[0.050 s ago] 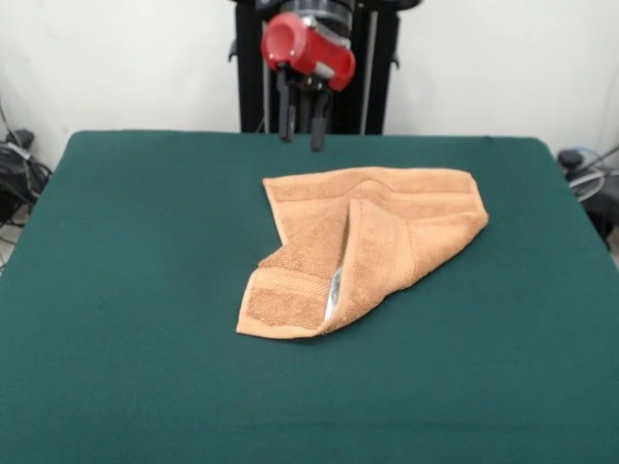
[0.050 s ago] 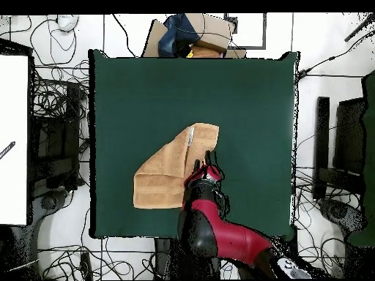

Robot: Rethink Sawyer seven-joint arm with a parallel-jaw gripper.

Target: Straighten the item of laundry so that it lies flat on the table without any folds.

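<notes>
One flap of the towel (image 1: 372, 246) lies doubled over near the middle of the table (image 1: 135, 290). The gripper (image 1: 301, 133) hangs empty above the towel's robot-side edge, fingers apart; a deep pinch might catch both layers and drag the fold along.

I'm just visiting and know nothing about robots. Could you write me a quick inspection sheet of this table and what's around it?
Surface: green table, bare apart from the towel.
Job's things: orange-tan towel lies folded over itself, one flap doubled across the middle; white label peeks from the fold.
Clutter: nothing seen on the table.
Gripper: gripper open, empty, hanging well above the towel's robot-side edge.
Cables: tangled cables on the floor around the table.
Surroundings: cardboard boxes beyond one table edge, white wall behind.
</notes>
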